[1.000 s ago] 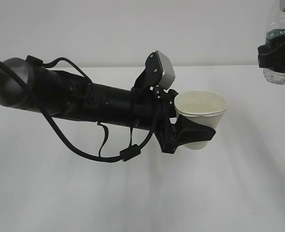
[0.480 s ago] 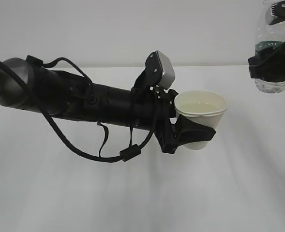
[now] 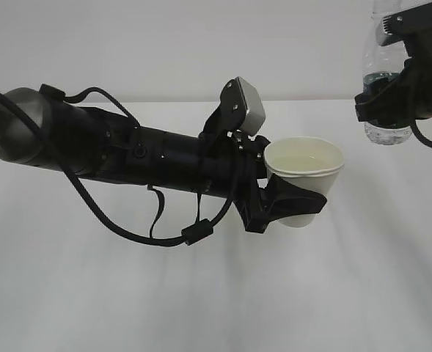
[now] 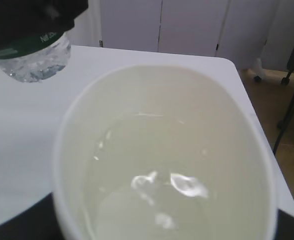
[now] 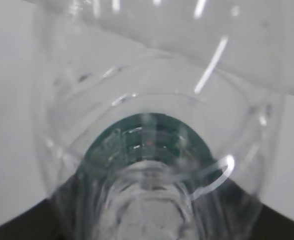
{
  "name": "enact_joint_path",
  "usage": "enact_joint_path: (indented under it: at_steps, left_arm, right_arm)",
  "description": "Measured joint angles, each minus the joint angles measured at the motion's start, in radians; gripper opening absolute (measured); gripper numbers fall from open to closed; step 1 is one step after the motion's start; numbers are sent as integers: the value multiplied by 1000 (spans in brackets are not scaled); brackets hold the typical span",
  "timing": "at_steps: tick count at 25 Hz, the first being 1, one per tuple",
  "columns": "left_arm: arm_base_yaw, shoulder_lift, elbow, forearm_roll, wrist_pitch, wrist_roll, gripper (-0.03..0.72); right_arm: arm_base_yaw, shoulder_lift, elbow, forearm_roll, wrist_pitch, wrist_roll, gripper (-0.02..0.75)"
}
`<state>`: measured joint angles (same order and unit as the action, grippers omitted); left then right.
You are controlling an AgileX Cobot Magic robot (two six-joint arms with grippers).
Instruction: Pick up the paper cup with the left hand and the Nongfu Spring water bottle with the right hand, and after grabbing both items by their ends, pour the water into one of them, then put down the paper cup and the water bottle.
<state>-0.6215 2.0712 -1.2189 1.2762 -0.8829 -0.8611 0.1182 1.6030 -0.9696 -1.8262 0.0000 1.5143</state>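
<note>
Clamping the small white tapered paper cup (image 3: 304, 185) low on its body, the left black two-finger pincer (image 3: 289, 207) carries it upright above the white counter (image 3: 223, 293), clear water (image 4: 161, 185) inside. At upper right, the right black pincer (image 3: 395, 99) grips the clear ribbed Nongfu Spring water bottle (image 3: 386, 103) at its dark green label, well apart from the cup. Judging by that, pouring looks yet to start; bring the bottle and cup together and pour, then release both once they rest flat.

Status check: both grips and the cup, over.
Left hand fingers clamp the paper cup, water inside. Right hand grips the water bottle, upright, raised right of cup. Nothing obstructing.
</note>
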Motion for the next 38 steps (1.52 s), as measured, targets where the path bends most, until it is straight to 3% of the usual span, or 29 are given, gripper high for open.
enact_joint_path:
  at_steps: [8, 13, 21, 30, 38]
  left_arm:
    - [0, 0, 0, -2, 4, 0, 437]
    - [0, 0, 0, -2, 6, 0, 437]
    - [0, 0, 0, -2, 8, 0, 437]
    - [0, 0, 0, -2, 8, 0, 437]
    - [-12, 0, 0, -2, 8, 0, 437]
  right_arm:
    - [0, 56, -68, -4, -79, -62, 396]
    - [-2, 66, -84, 9, -130, -203, 395]
    - [-19, 81, -84, 365, -275, -615, 395]
    - [-108, 91, -82, 612, -279, -669, 394]
    - [-118, 131, -27, 856, -291, -813, 393]
